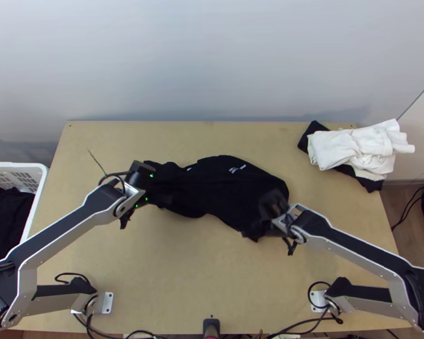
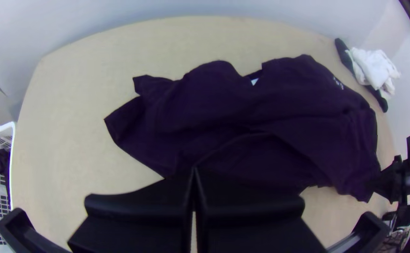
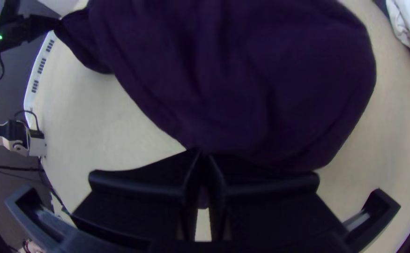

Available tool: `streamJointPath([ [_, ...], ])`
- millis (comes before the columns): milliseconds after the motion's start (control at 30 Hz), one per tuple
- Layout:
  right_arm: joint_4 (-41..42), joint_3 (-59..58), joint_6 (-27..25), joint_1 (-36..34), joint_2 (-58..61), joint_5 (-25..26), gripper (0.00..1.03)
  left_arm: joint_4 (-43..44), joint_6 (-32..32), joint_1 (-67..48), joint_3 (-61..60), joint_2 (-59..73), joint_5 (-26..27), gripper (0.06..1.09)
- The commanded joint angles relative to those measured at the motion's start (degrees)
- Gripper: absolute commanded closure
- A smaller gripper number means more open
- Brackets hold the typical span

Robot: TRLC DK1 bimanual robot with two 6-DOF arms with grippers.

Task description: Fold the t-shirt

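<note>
Shirt [image 1: 223, 186], black, rumpled, mid-table: long axis crosswise between your grippers, bulk beyond their tips; left gripper [image 2: 194, 169] closed on near edge, leftward; right gripper [image 3: 203, 152] closed on near edge, rightward

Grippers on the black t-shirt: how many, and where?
2: the left gripper holds the t-shirt at its left end, the right gripper at its near right corner.

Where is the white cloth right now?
In the top view, the white cloth lies at the far right corner of the table, on top of a black cloth, to the right of the black t-shirt.
</note>
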Motion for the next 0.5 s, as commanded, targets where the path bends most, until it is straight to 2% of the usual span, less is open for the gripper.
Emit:
streamJointPath([
  [0,-4.79,9.84,-3.78,-9.57,-3.54,0.13,1.00,-2.49,-1.07,4.05,7.22,-1.02,0.04,1.05],
  [133,-11.65,22.24,-6.68,-16.24,-3.37,0.13,1.00,-6.01,-1.07,7.13,15.92,-1.10,-0.05,1.05],
  [333,-16.31,38.58,-7.65,-22.13,-1.96,0.31,1.00,-8.38,-0.89,11.87,30.95,-0.66,-0.05,1.05],
  [467,-18.33,48.87,-9.14,-23.10,-0.73,4.70,1.00,-8.38,0.25,13.81,40.62,-0.31,-1.19,1.05],
])
